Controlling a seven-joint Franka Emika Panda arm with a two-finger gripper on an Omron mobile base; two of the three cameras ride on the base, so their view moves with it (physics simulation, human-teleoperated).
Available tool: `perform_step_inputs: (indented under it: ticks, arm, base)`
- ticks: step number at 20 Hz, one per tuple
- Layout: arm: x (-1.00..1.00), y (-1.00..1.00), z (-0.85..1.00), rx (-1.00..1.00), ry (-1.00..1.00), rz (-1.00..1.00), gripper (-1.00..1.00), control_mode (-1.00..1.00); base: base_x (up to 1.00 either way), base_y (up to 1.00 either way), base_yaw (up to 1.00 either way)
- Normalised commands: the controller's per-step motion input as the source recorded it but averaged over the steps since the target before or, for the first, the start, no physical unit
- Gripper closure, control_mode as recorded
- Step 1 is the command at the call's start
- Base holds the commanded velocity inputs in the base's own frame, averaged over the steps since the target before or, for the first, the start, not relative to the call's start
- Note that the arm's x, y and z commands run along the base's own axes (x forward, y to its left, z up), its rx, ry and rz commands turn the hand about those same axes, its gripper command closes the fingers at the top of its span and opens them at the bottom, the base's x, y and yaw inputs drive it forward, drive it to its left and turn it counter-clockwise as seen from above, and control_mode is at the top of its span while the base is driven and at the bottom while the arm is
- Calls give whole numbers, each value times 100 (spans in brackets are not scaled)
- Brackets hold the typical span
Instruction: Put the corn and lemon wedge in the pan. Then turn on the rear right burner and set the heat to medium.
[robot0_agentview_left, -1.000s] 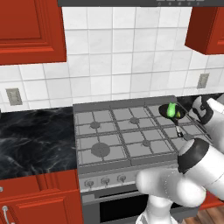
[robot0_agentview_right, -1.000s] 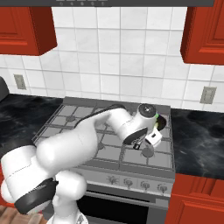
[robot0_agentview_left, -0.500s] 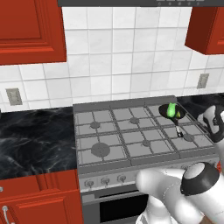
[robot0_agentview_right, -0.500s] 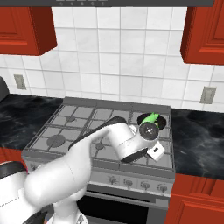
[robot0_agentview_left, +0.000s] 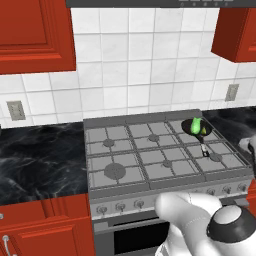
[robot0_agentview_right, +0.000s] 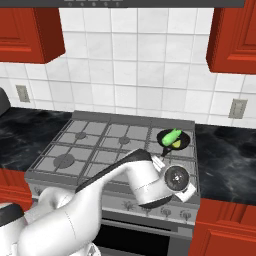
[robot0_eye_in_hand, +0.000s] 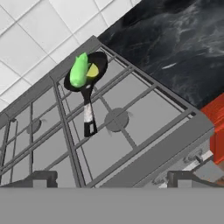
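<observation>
The pan (robot0_agentview_left: 196, 127) sits on the stove (robot0_agentview_left: 165, 160) over the rear right burner, near the stove's back right corner; its short dark handle (robot0_eye_in_hand: 88, 114) runs toward the stove's front edge and ends in a black tip beyond a pale band. The corn (robot0_agentview_left: 195, 124), a bright green oblong, lies inside the pan, with one tapered end reaching past the rim toward the tiled wall (robot0_agentview_left: 150, 60). The lemon wedge (robot0_agentview_left: 204, 131), a small yellow piece, lies in the pan touching the corn on the side nearer the right edge of the stove. The front right burner (robot0_eye_in_hand: 116, 119), a round grey cap under the grate, lies just to the right of the handle's tip. My tool (robot0_eye_in_hand: 112, 179) hovers at the stove's front right, above the front edge and the row of control knobs (robot0_agentview_left: 120, 206); its two dark fingertips (robot0_eye_in_hand: 41, 178) stand well apart, so the tool is spread wide and grips nothing. In the right base view my white arm (robot0_agentview_right: 135, 180) crosses the stove's front edge, its wrist hanging over the knob panel. Black marbled counter (robot0_agentview_left: 40, 155) flanks the stove on both sides, with red cabinets (robot0_agentview_left: 35, 35) above and below.
</observation>
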Motion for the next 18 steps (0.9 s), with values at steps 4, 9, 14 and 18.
perform_step_inputs:
  ticks: [4, 9, 14, 18]
  arm:
    - [-38, -9, -2, 0, -20, 0, -100, -100]
    - [-34, -1, -32, 0, -15, 2, -100, -100]
    - [-18, 0, -34, -1, -12, 2, -100, -100]
    - [-22, 0, -24, -1, -14, 0, -100, -100]
  base:
    - [0, 0, 0]
    - [0, 0, 0]
    - [0, 0, 0]
    - [0, 0, 0]
